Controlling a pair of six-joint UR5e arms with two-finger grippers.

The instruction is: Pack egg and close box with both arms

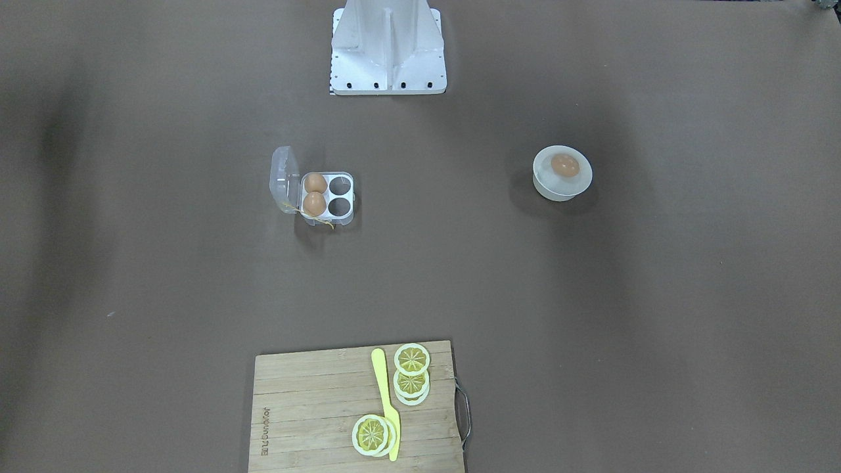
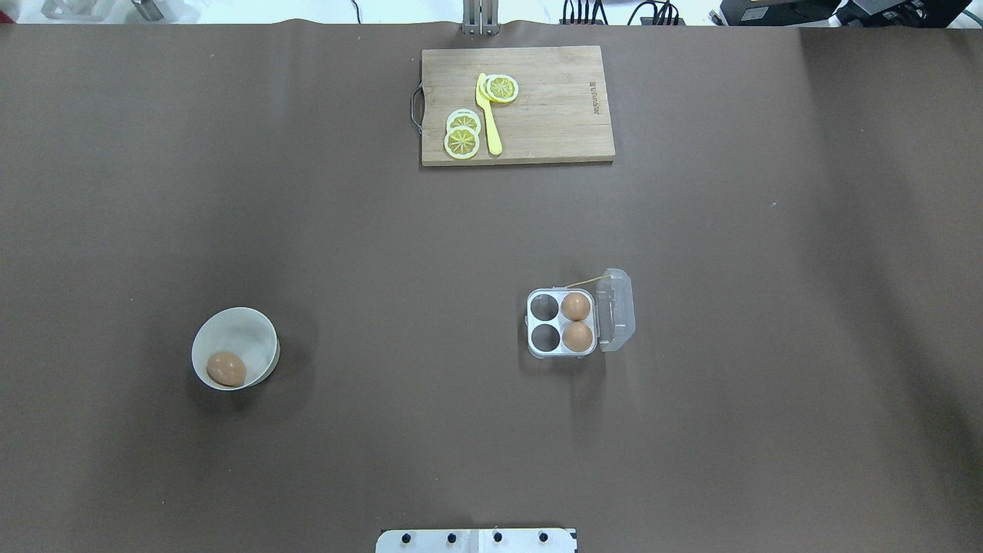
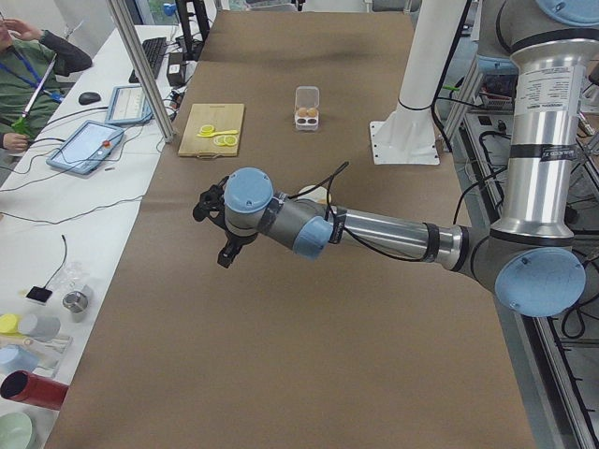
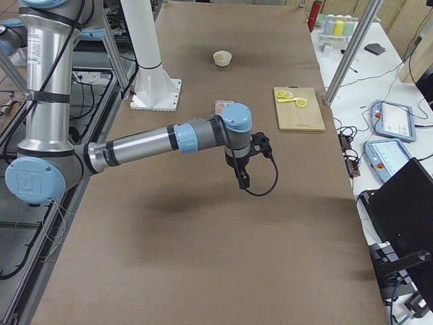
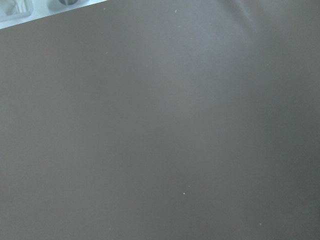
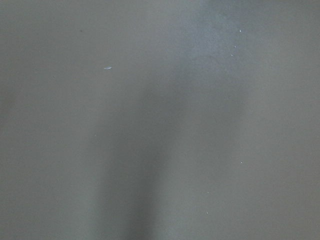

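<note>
Well apart from the left hand [image 3: 217, 234] sits the egg [image 2: 226, 369] (in bowl [image 2: 247, 332]).

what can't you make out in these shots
- Left gripper and right gripper: only in the side views, both open.
- Box: in exterior right, mostly behind the right arm.
- Bowl: in exterior left, mostly behind the left arm.
- Wrist views: mostly bare table, no fingers.
</note>
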